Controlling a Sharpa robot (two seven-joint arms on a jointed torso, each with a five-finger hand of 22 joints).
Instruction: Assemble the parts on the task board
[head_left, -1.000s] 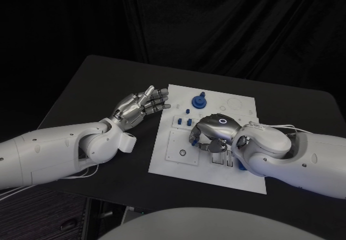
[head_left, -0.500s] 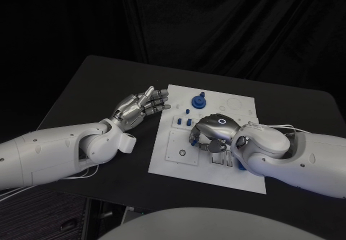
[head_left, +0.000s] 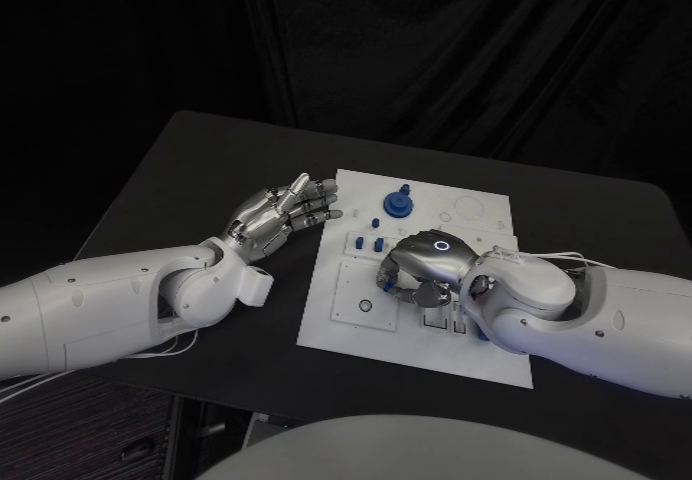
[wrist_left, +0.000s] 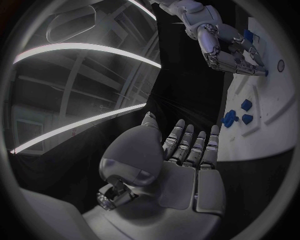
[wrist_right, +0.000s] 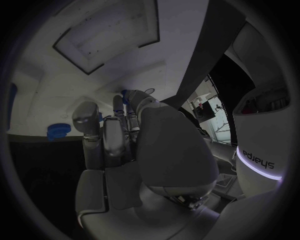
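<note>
Board (head_left: 483, 355) sits mid-table with the right hand (head_left: 421, 268) curled down over its middle, about where it was a second ago (can't tell if it's pinching anything). Left hand (head_left: 281, 212) hasn't budged beside the board, fingers apart, holding nothing. Blue knob (head_left: 398, 205) stands near the far edge.

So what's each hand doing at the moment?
Left hand open, beside the white board. Right hand down on the board among blue parts; grip unclear. Nothing in the way.
</note>
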